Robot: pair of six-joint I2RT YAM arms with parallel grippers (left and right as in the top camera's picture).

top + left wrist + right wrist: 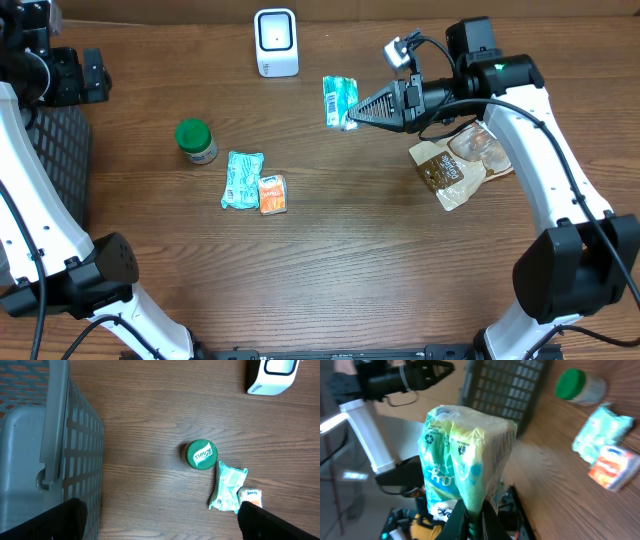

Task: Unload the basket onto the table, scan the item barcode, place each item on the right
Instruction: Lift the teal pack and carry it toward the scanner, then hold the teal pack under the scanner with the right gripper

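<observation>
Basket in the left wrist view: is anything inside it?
No item shows on the grey inside of the basket that is in view. Most of its interior runs off frame to the left, and a finger of the left gripper covers the lower corner.

Probably a lab checkout mock-up, scanner (pixel 276 42), basket (pixel 82 445), wooden table (pixel 380 260)

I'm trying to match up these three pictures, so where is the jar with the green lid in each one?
Overhead: the jar stands left of centre, up and left of the teal packet.
Left wrist: near the middle, seen from above, teal packet below and right.
Right wrist: top right corner, blurred, right of the held green pack.
Shared landmark: the teal packet beside the jar, in all three.
</observation>
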